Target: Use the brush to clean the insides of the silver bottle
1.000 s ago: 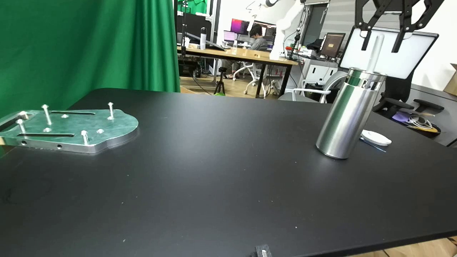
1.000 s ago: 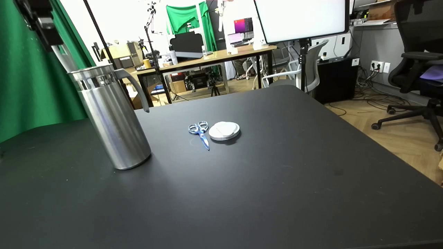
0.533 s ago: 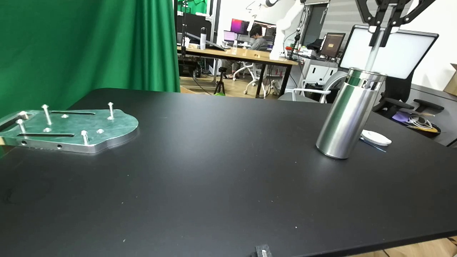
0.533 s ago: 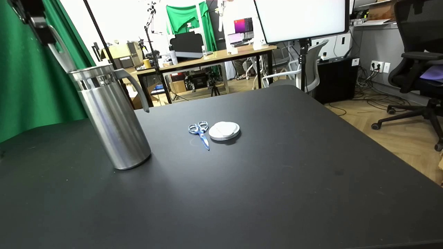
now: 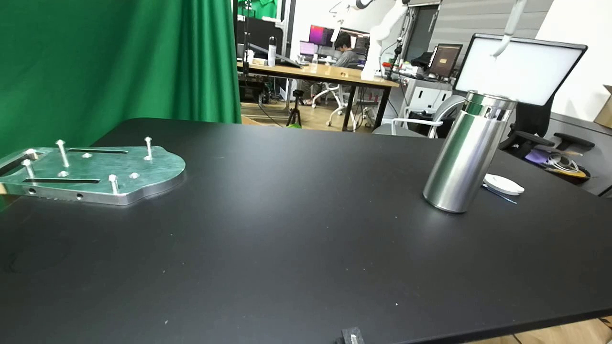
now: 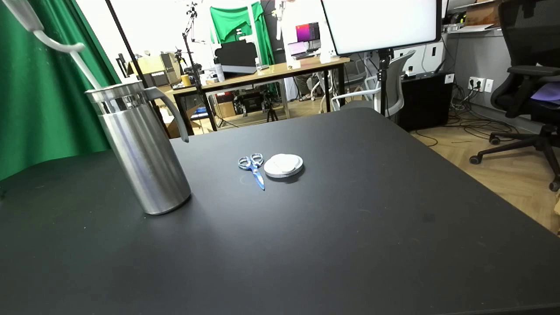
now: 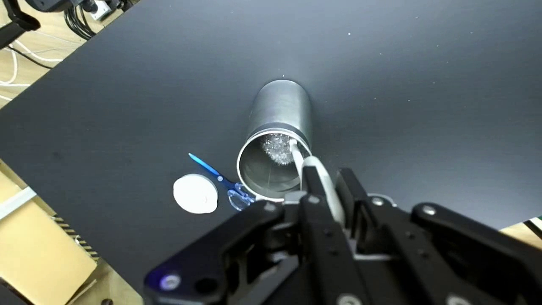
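Scissors (image 6: 253, 167), white disc (image 6: 283, 166) nr silver bottle (image 6: 144, 151); brush (image 7: 315, 163) (in gripper (image 7: 328, 173)) partly inside

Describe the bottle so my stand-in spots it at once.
In an exterior view, find the black table, then the scissors and white disc lying side by side. The bottle stands left of both: silver, grey-handled, the brush reaching into it. Those neighbours lie flat; it rises tall.

Both ext views look low across tbl (image 5: 287, 239), sharing silver bottle (image 5: 468, 155) w/ wrist cam, which faces steeply down from close behind gripper (image 7: 329, 174).
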Available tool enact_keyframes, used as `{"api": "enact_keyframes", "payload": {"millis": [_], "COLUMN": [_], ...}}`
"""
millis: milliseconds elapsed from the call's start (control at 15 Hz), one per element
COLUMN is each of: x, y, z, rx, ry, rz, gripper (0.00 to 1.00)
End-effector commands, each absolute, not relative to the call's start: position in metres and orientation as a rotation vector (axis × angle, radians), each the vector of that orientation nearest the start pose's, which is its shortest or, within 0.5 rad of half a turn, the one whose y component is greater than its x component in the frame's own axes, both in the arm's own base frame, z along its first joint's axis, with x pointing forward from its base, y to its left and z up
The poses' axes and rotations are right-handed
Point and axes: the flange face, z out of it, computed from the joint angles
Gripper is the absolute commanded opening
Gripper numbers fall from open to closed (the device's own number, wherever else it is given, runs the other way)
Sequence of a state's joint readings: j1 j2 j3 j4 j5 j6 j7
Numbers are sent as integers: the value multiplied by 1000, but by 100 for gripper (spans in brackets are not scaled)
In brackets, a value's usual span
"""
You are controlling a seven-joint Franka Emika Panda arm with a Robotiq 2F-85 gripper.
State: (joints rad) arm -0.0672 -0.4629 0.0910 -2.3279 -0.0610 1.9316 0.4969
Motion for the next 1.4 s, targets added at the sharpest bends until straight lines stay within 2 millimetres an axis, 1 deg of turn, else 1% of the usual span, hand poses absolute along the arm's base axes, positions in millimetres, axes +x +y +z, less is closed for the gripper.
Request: {"api": "enact_keyframes", "payload": {"millis": [0, 133, 200, 267, 400, 533, 600, 733, 867, 1067, 1200, 1333], "x": [405, 401, 400, 400, 401, 402, 403, 404, 405, 410, 413, 417], "y": [11, 1, -8, -19, -42, -62, -73, -84, -85, -74, -65, -58], "z": [557, 561, 560, 558, 550, 535, 523, 498, 471, 441, 429, 424], "rx": [-3134, -3103, -3088, -3066, -3029, -3001, -2993, -2958, -2930, -2898, -2889, -2888], "ry": [696, 695, 692, 686, 678, 680, 676, 654, 615, 543, 504, 479], "rz": [-208, -257, -264, -298, -301, -295, -283, -232, -164, -72, -27, -2], "gripper": [4, 4, 4, 4, 4, 4, 4, 4, 4, 4, 4, 4]}}
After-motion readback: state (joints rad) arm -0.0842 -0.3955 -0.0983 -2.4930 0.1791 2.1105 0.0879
